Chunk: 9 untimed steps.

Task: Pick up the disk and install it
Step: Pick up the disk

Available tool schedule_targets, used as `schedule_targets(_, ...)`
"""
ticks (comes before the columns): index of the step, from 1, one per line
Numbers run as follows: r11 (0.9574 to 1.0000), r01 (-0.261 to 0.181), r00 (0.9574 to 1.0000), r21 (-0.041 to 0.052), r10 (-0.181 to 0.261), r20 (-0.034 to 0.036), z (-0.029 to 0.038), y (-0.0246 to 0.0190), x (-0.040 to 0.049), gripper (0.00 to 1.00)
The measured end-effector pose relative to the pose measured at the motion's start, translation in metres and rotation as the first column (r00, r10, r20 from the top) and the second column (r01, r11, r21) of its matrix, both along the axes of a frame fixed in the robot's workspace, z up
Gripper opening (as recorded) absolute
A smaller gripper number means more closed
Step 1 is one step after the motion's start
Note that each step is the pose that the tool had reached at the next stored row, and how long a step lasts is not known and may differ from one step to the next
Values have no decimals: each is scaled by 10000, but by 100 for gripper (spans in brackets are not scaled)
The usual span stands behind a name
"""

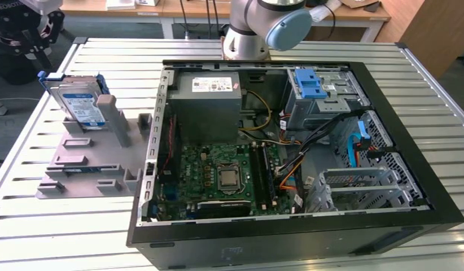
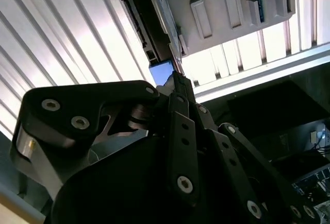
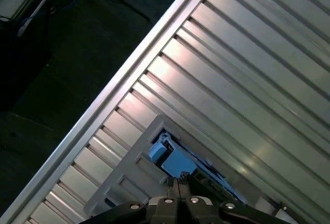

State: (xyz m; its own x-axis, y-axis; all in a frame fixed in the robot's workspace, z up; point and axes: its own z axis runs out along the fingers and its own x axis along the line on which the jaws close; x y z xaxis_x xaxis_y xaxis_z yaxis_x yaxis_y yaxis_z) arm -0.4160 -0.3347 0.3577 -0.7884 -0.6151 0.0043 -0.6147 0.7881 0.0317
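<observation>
The disk (image 1: 79, 105) stands on edge in a grey slotted holder (image 1: 81, 164) on the table, at the exterior view's left, beside the open computer case (image 1: 292, 226). It is silver with a white-and-blue label and sits in a blue carrier frame. My black gripper (image 1: 44, 51) hangs just above and behind the disk's upper corner, apart from it. In both wrist views the fingertips meet with nothing between them: the gripper (image 3: 178, 185) is shut just over the blue carrier corner (image 3: 172, 162). The disk (image 2: 154, 13) appears edge-on beyond the fingertips (image 2: 177, 82).
Inside the case are a grey power-supply box (image 1: 209, 107), a motherboard (image 1: 224, 175) and a grey drive bay with a blue latch (image 1: 315, 84), with cables beside it. The arm's base (image 1: 247, 34) stands behind the case. The slatted metal table (image 1: 66, 231) ends close to the holder.
</observation>
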Motion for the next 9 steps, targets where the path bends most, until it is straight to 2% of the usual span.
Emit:
schedule_targets(5,9978,-659,9978,0,659,0,-1,0,0,11)
schedule_targets(9,9926,-1218,9926,0,1218,1,-3,0,0,11)
